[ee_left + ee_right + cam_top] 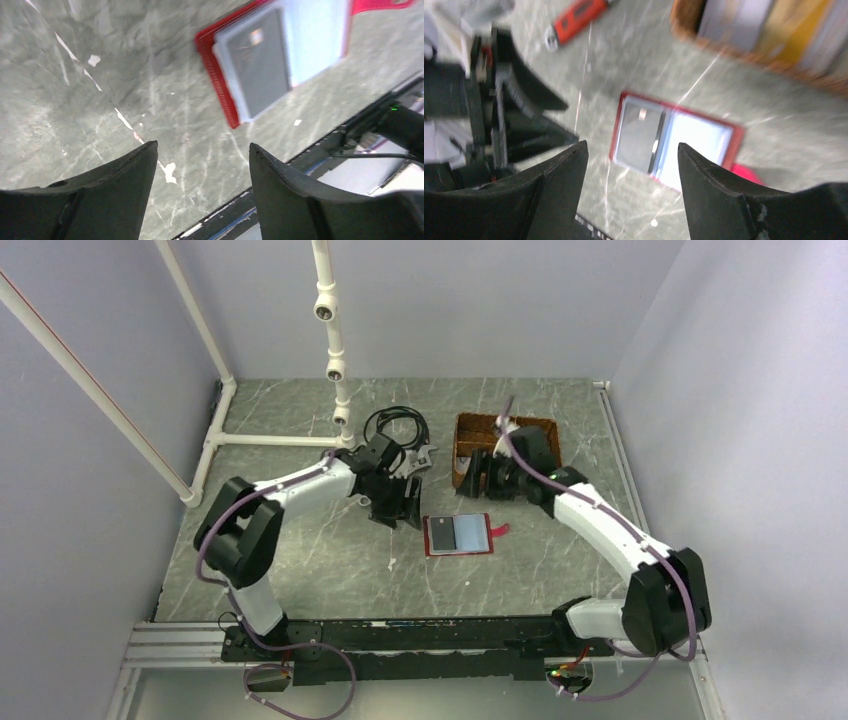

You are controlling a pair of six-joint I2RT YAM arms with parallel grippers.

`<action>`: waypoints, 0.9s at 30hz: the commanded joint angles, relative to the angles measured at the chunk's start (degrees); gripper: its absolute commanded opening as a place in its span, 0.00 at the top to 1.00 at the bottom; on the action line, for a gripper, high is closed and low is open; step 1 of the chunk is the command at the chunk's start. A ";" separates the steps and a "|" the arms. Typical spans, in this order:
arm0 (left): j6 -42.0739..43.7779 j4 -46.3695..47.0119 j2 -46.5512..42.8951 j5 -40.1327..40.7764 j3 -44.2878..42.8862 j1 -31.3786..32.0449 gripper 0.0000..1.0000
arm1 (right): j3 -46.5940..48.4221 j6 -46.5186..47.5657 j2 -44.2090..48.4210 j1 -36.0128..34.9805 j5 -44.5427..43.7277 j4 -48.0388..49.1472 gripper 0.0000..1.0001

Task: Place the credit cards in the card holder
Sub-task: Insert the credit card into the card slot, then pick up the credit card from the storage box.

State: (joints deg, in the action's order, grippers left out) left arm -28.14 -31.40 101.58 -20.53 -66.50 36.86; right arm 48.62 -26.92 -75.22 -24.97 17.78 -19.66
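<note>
Presently: holder (458,535) open flat; left gripper (202,149) just left of it, right gripper (632,147) behind it, both spread, empty. Risk: thin cards (789,30) in basket (744,59) beyond holder may slip.

Room around the card holder (459,535)
Left tool (398,508) and right tool (492,482) crowd its far corners; wicker basket (525,422) blocks behind; bare counter (340,575) lies free on the near side.
</note>
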 commanded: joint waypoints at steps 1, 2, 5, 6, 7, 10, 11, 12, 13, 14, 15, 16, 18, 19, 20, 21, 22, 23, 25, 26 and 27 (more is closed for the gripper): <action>3.46 0.56 -7.19 -1.60 -6.48 -0.32 0.27 | 8.55 5.45 2.03 8.10 -5.98 -7.62 0.31; 2.62 3.37 -6.77 -3.66 -8.01 -0.30 0.26 | 10.14 5.55 0.74 10.24 -6.78 -7.63 0.31; -1.79 12.34 -2.24 -5.90 -13.22 0.51 0.27 | 14.88 5.61 -4.74 14.57 -9.76 -8.31 0.30; -3.05 14.56 0.24 -6.50 -15.81 0.69 0.27 | 15.96 5.99 -6.57 15.74 -9.30 -7.69 0.31; -3.77 15.47 3.10 -6.41 -19.29 0.91 0.26 | 16.97 5.81 -8.30 16.38 -9.18 -7.01 0.31; -3.15 14.01 12.95 -2.85 -33.02 2.16 0.27 | 17.98 4.65 -12.46 18.07 -8.04 -3.95 0.37; -2.73 13.43 16.14 -1.47 -37.00 2.72 0.29 | 17.95 4.16 -13.60 18.52 -7.95 -3.04 0.41; -2.67 12.23 19.17 -0.22 -41.19 3.13 0.30 | 18.16 3.84 -14.99 19.06 -7.76 -2.71 0.44; -2.70 10.74 22.41 0.38 -45.17 3.39 0.31 | 18.92 3.83 -16.36 19.39 -7.60 -3.01 0.48; -2.74 9.04 25.22 0.99 -49.07 3.72 0.32 | 19.57 3.90 -17.56 19.64 -8.53 -3.69 0.51; -2.54 7.29 28.08 2.23 -52.78 4.13 0.32 | 19.79 3.97 -18.39 19.64 -9.55 -4.10 0.52; -2.16 5.87 30.41 3.43 -55.68 4.63 0.32 | 19.69 4.25 -18.88 19.68 -10.24 -4.08 0.52; -1.59 3.89 34.17 6.44 -59.91 5.69 0.33 | 19.44 4.44 -19.39 19.70 -11.88 -4.15 0.52; -1.46 2.89 35.65 7.65 -61.78 5.89 0.34 | 19.30 4.35 -19.47 19.69 -12.06 -4.16 0.52; -1.41 1.97 37.06 9.10 -63.44 6.15 0.35 | 19.01 4.27 -19.52 19.67 -12.04 -3.89 0.52; -1.46 1.28 38.16 10.68 -64.57 6.48 0.35 | 18.77 4.24 -19.41 19.70 -12.00 -3.74 0.53; -1.29 1.02 38.91 11.67 -65.39 6.83 0.35 | 18.56 4.24 -19.21 19.66 -12.22 -3.80 0.53; -1.15 1.28 39.29 12.56 -65.53 7.19 0.36 | 18.09 4.24 -18.67 19.68 -12.57 -3.62 0.55; -1.55 1.73 39.12 15.22 -64.69 8.03 0.38 | 16.87 3.96 -16.89 19.68 -13.36 -3.17 0.57; -2.14 2.08 38.72 16.15 -63.94 8.20 0.38 | 16.54 3.68 -15.97 19.68 -13.38 -3.21 0.57; -2.99 2.49 38.62 16.68 -62.98 8.30 0.39 | 16.54 3.45 -15.11 19.65 -13.77 -3.64 0.57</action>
State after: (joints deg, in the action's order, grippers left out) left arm -30.24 -28.21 141.62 -10.24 -128.42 44.12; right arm 65.63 -23.20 -94.78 -5.89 8.01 -23.92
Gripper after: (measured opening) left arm 0.620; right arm 0.434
